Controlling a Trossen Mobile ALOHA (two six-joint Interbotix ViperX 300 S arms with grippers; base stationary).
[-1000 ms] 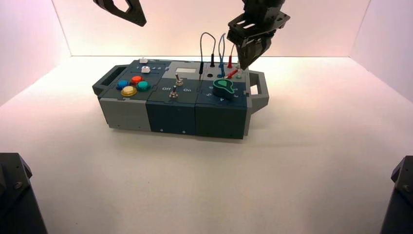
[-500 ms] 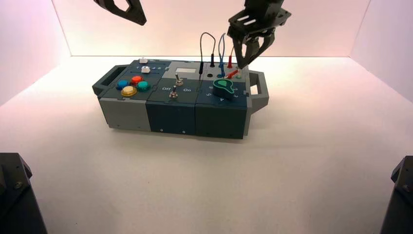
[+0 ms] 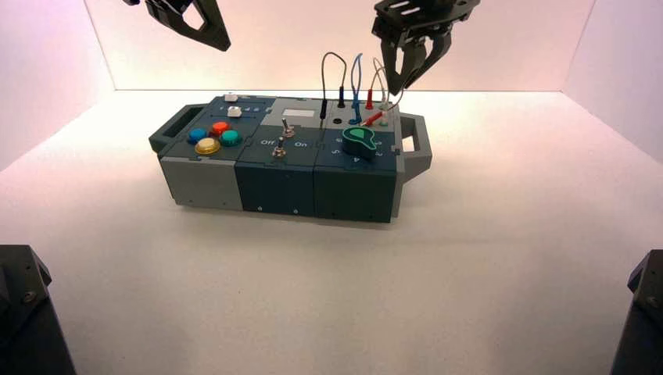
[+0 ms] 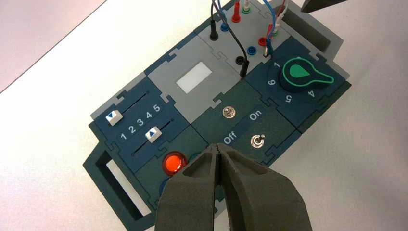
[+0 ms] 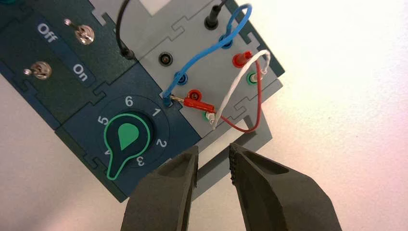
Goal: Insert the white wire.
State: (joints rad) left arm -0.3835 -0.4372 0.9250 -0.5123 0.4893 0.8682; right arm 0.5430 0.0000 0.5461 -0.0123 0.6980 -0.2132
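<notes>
Gaping right tool, white wire, left-wrist cropped

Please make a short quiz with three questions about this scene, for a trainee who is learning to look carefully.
1. True or false: the right gripper is holding the white wire.
2. Multiple choice: which colour is the raised shape on the knob? A) yellow B) green C) red
3. Fill in: near the knob, the loose plug lying across the panel is coloured ____.

Key: 1 false; 2 B; 3 red
</notes>
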